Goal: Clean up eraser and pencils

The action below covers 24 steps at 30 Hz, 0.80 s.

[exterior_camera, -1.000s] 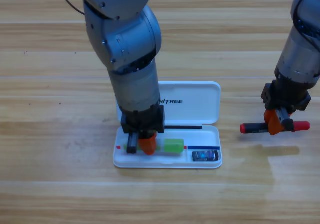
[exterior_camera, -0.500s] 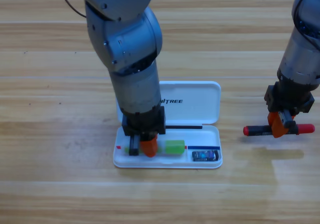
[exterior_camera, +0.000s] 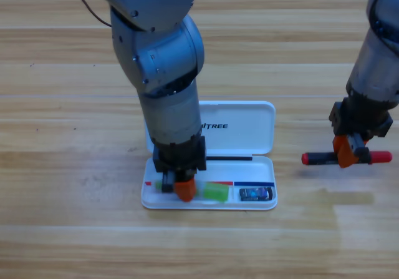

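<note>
Green pencil point(exterior_camera: 215, 191) lying in white case point(exterior_camera: 249, 129) tray, held by left gripper point(exterior_camera: 176, 186), black eraser point(exterior_camera: 256, 194) at tray's right end, black red-ended pencil point(exterior_camera: 346, 158) clamped by right gripper point(exterior_camera: 346, 153) over table point(exterior_camera: 75, 229).

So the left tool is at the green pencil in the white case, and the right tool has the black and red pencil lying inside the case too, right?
Not quite. The high view shows the black and red pencil outside the white case, held by the right tool over the table to its right. The left tool is indeed at the green pencil.
</note>
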{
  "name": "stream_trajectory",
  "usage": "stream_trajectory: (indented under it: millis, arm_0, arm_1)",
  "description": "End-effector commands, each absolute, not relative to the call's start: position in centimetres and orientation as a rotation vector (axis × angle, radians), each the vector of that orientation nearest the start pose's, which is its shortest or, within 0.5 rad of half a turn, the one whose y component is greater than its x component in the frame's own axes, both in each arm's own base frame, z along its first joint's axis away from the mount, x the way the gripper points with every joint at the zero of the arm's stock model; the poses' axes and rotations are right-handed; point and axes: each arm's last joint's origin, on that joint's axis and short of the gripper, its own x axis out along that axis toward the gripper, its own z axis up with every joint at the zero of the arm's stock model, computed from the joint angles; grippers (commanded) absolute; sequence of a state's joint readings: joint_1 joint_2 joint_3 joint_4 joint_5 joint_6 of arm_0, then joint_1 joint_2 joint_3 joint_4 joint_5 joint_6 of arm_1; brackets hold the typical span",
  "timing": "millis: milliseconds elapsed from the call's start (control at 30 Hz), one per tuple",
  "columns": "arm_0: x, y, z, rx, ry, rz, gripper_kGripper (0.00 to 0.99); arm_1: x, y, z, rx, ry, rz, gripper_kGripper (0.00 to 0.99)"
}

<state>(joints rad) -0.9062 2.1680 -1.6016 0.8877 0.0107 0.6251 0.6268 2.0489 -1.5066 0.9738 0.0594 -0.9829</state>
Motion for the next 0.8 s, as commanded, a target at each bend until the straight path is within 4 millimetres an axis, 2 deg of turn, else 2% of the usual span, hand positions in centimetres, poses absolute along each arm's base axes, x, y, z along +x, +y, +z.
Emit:
stream_trajectory:
  millis: [33,233,333,400,467,567,667,800]
  arm_0:
    - [25.8,-34.0,18.8,1.165,1.152,-1.162,0.99]
    - [25.8,-34.0,19.0,1.161,1.149,-1.159,0.99]
    - [25.7,-33.9,19.3,1.162,1.148,-1.158,0.99]
    - [25.5,-33.6,20.4,1.159,1.137,-1.157,0.99]
    - [25.0,-33.0,22.7,1.147,1.103,-1.155,0.99]
    - [24.7,-30.7,27.9,1.104,1.059,-1.122,0.99]
    - [24.4,-26.8,32.7,1.051,1.028,-1.072,0.99]
    - [23.5,-20.3,36.9,0.988,0.988,-0.998,0.99]
  arm_1:
    - [28.9,23.2,24.6,-1.206,1.106,1.284,0.0]
    - [28.2,24.3,25.5,-1.203,1.087,1.288,0.0]
    - [27.5,25.9,25.9,-1.204,1.075,1.307,0.0]
    - [27.0,27.4,25.9,-1.213,1.065,1.323,0.0]
    - [26.8,29.0,25.8,-1.22,1.062,1.334,0.0]
    - [26.6,31.3,25.5,-1.231,1.054,1.35,0.0]
    - [26.5,33.7,24.9,-1.239,1.058,1.363,0.0]
    - [26.9,36.1,23.6,-1.247,1.061,1.366,0.0]
